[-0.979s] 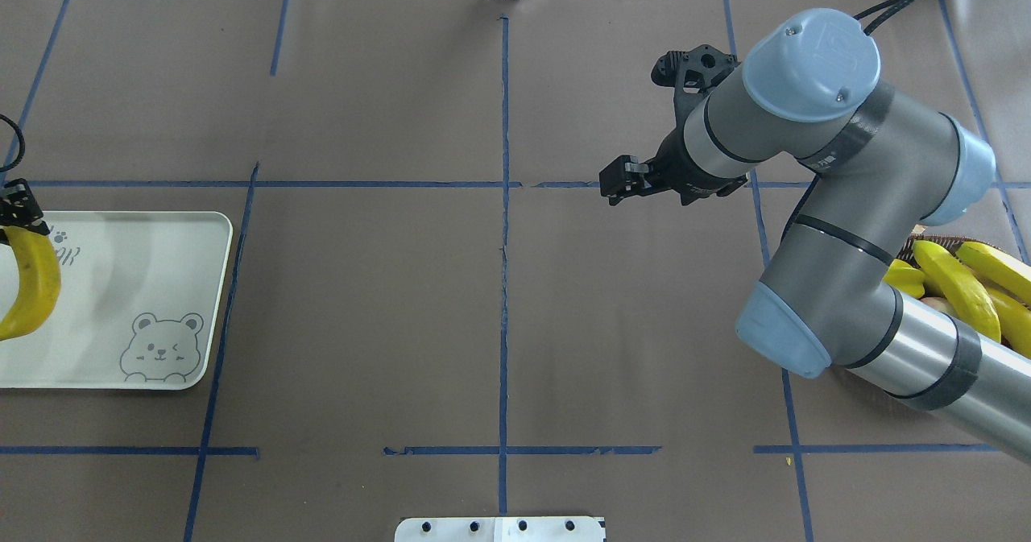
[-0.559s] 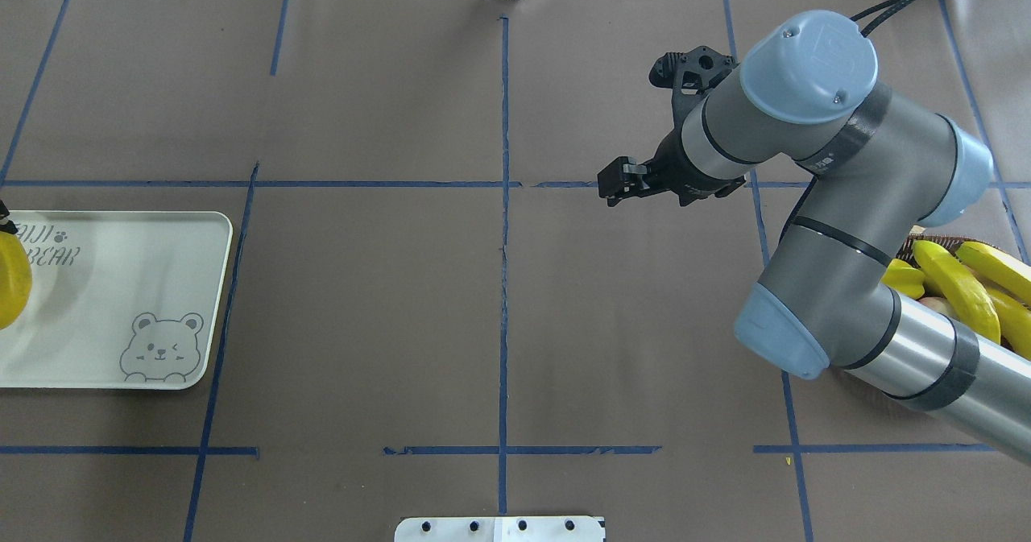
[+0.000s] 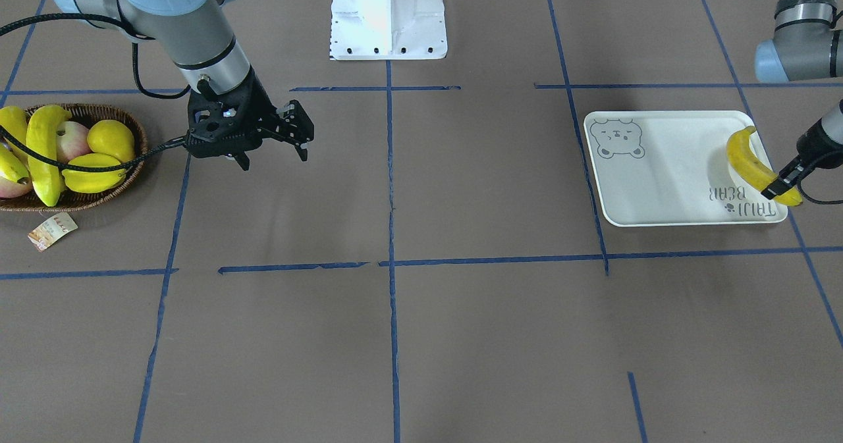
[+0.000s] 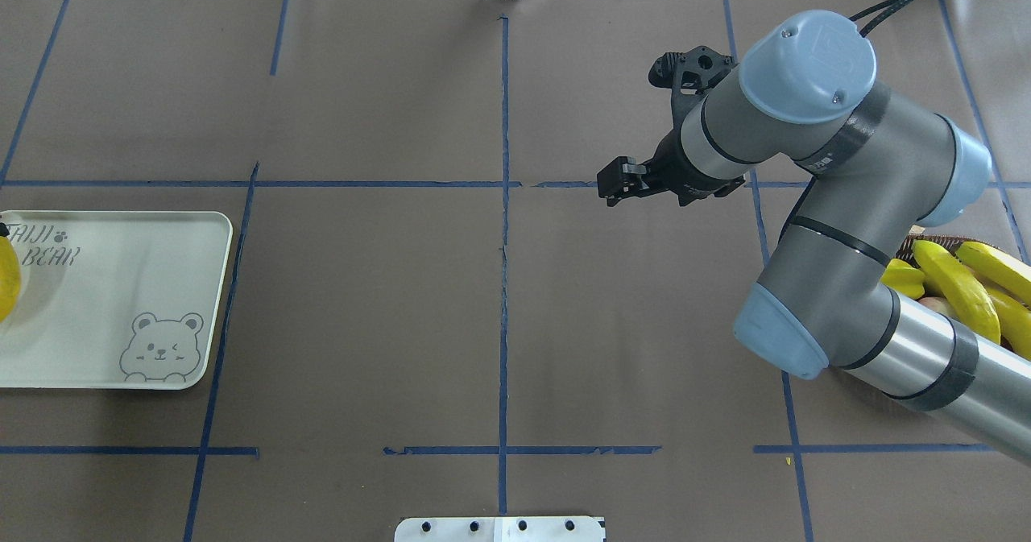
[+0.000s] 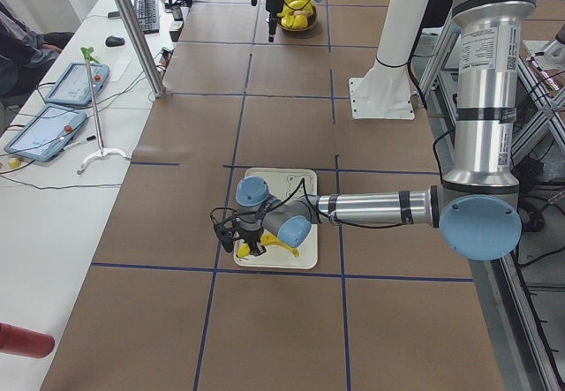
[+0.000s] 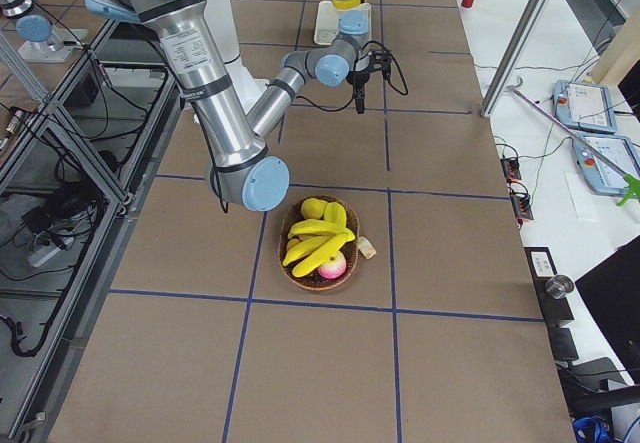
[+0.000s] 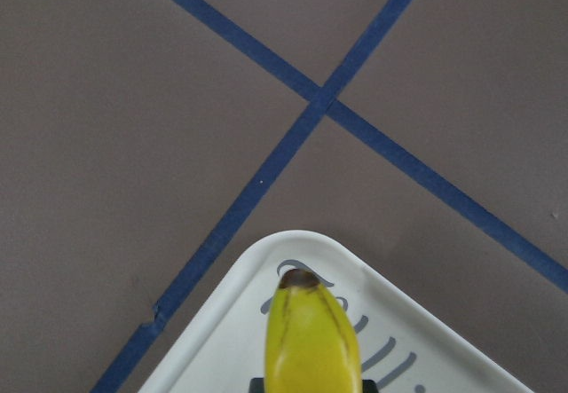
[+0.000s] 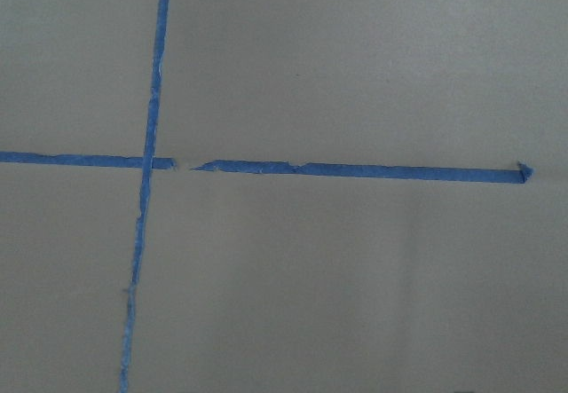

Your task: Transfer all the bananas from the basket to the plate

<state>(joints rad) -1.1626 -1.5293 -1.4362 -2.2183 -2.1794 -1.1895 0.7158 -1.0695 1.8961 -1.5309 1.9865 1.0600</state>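
Left claw [image 3: 784, 183] pinches a glossy curved banana [image 3: 745, 164] over the white plate [image 3: 658, 166]; right claw [image 3: 298, 133]: open and empty.

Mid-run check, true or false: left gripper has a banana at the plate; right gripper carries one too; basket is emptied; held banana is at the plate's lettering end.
1. The left gripper holds a banana at the plate: true.
2. The right gripper carries a banana: false; its fingers are open and empty above bare table.
3. The basket is emptied: false; bananas lie in it.
4. The held banana is at the plate's lettering end: true, far from the bear face.
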